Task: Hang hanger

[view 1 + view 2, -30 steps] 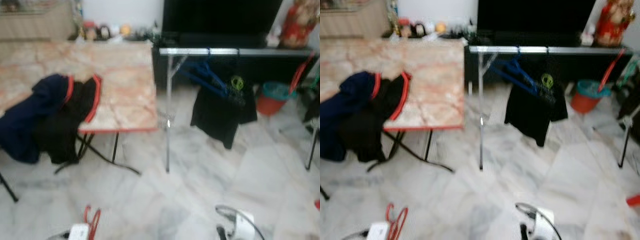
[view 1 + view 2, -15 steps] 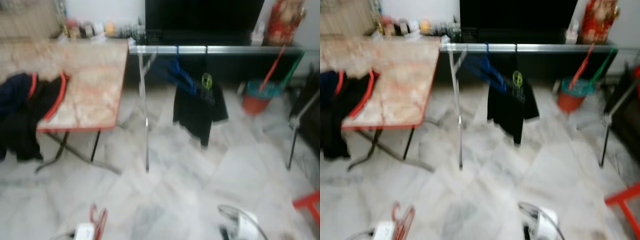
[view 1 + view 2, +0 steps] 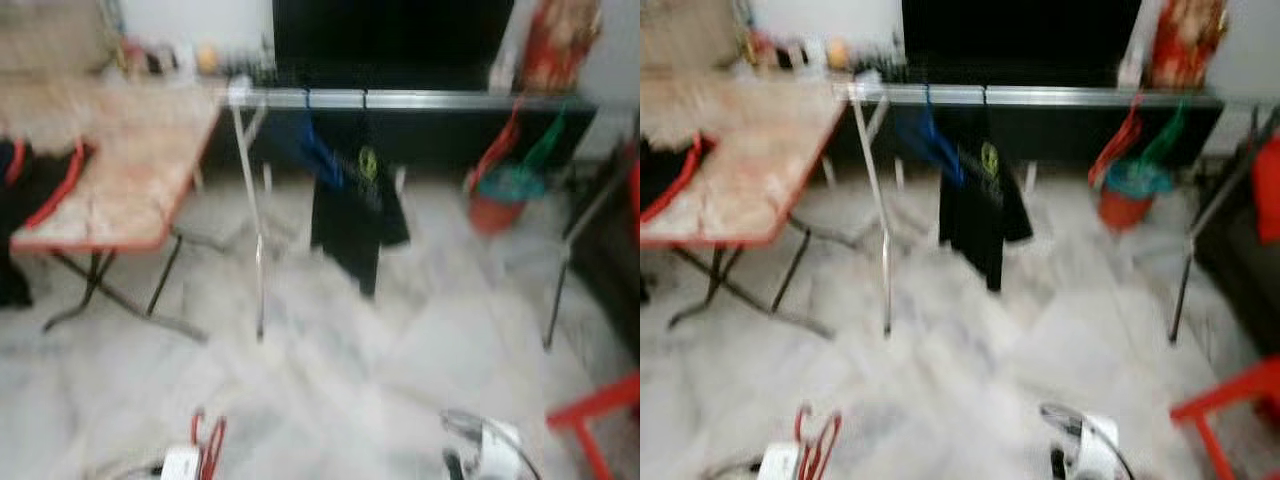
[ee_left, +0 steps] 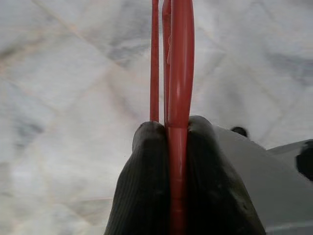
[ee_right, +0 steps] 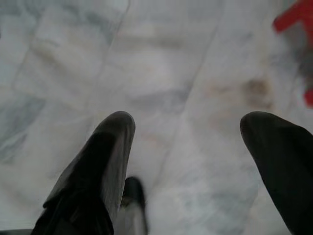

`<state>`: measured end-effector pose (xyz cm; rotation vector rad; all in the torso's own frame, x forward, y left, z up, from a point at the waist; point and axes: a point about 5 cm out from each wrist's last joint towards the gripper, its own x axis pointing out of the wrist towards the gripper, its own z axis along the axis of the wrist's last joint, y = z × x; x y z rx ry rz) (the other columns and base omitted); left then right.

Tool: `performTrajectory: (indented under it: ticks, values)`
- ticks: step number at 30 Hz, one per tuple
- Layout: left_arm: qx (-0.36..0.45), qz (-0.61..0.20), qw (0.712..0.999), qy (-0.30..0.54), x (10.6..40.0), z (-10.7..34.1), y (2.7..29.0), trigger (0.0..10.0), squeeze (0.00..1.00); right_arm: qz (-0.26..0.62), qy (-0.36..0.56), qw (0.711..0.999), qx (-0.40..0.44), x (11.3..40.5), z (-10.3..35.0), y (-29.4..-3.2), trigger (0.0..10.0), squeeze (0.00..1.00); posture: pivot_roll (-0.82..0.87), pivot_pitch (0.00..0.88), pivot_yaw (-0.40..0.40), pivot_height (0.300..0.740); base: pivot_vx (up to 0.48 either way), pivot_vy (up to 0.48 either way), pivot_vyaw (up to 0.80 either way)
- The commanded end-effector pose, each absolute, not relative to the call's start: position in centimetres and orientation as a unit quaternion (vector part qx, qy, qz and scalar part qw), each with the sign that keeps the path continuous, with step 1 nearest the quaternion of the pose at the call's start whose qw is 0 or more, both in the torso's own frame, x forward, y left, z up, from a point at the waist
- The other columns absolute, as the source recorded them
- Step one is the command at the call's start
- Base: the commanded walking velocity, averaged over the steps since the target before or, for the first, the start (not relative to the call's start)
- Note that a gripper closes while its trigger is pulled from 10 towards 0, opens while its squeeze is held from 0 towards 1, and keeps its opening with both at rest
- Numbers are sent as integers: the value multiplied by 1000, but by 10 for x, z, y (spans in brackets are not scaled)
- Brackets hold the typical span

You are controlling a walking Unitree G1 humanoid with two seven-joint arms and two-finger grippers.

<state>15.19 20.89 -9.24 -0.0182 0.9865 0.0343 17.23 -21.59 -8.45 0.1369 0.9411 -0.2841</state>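
My left gripper (image 4: 172,134) is shut on a red hanger (image 4: 180,73), which sticks up at the bottom left of the head views as the red hanger (image 3: 208,450). A silver clothes rail (image 3: 420,100) stands ahead, across the marble floor. On it hang a blue hanger (image 3: 318,150) and a black T-shirt (image 3: 358,205) with a green logo. My right gripper (image 5: 188,129) is open over bare floor, low at the bottom right as the right arm (image 3: 485,455).
A folding table (image 3: 110,180) with a marble-pattern top stands at the left, dark clothes with red trim (image 3: 40,190) draped on it. A red bucket (image 3: 500,200) sits behind the rail. A red stool (image 3: 600,420) is at the near right. A black cabinet fills the back wall.
The whole view has shifted left: the camera has turned right. The rail now sits near the middle and the red stool has come into view. The picture is blurred.
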Motion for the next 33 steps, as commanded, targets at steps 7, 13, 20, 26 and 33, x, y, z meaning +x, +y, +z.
performTrajectory:
  ticks: [7, 13, 20, 26, 33]
  values:
    - [-33, 20, 889, 455, 150, -91, 213, 10000, 0, -138, 448, 880, 73, 172, -85, -212, 10000, 0, 28, 0, -31, 740, 0, 0, 0]
    - [-34, 28, 889, 456, 150, -91, 215, 10000, 0, -135, 453, 879, 66, 171, -86, -211, 10000, 0, 27, 0, -29, 740, 0, 0, 0]
    - [-33, 23, 890, 455, 152, -90, 216, 10000, 0, -146, 452, 877, 68, 170, -86, -214, 10000, 0, 25, 0, -28, 740, 230, 0, -331]
    - [-32, 17, 889, 456, 153, -90, 214, 10000, 0, -144, 448, 880, 61, 170, -85, -216, 10000, 0, 29, 0, -31, 740, 284, 0, -400]
    - [-32, 16, 889, 457, 152, -90, 214, 10000, 0, -143, 451, 879, 58, 169, -85, -219, 10000, 0, 30, 0, -33, 740, 293, 0, 0]
